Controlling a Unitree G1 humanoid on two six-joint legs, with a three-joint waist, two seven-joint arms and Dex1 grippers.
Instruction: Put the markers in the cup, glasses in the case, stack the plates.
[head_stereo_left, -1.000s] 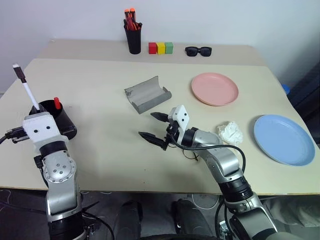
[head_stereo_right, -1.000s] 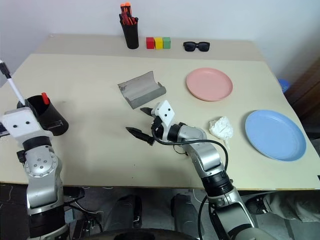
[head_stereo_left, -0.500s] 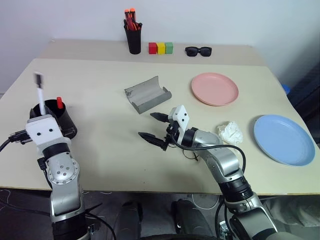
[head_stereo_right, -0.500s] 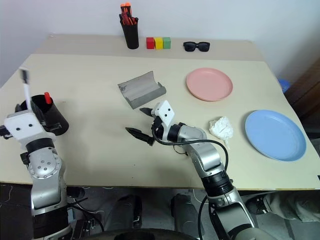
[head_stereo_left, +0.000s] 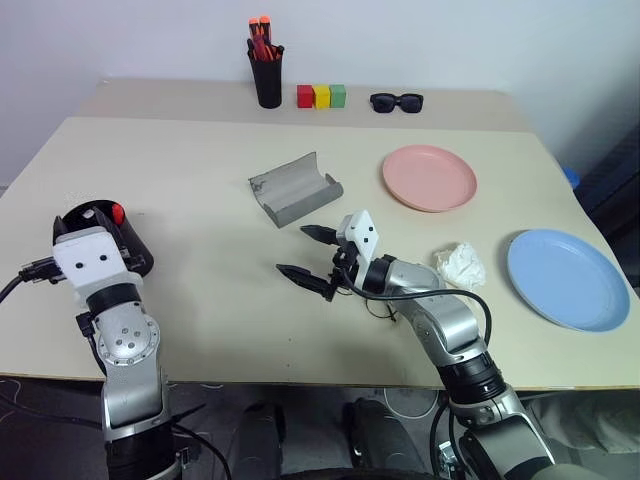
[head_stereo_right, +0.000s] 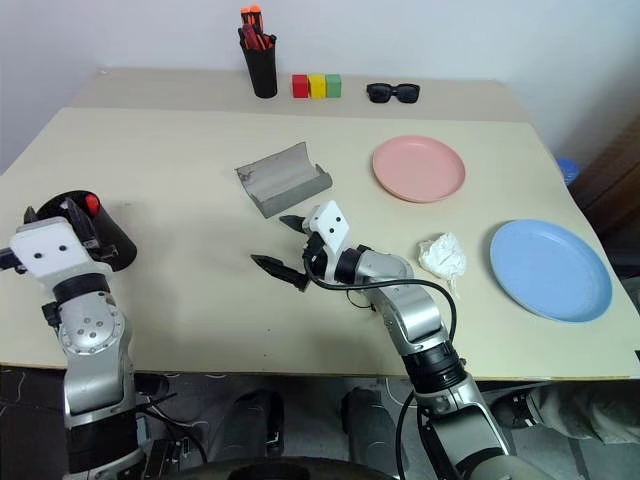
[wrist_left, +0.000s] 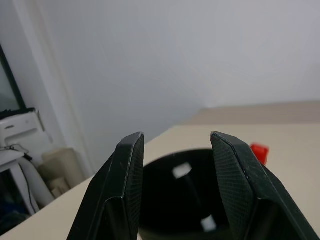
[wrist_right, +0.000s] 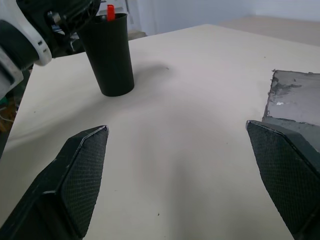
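White marker (wrist_left: 182, 170) has dropped from left gripper (wrist_left: 177, 165) into cup (head_stereo_left: 132, 248).

**Both arms raised over the table, jaws apart on each**

The left arm is standing upright at about 8 o'clock in the head views, its white wrist block topping the forearm, and the left gripper (wrist_left: 175, 192) is pointing forward and slightly upward with its jaws parted and nothing between them. The right arm is reaching in from 5 o'clock toward the centre, forearm bending leftward, the right gripper (head_stereo_left: 311, 258) holding level with its jaws spread wide and empty.
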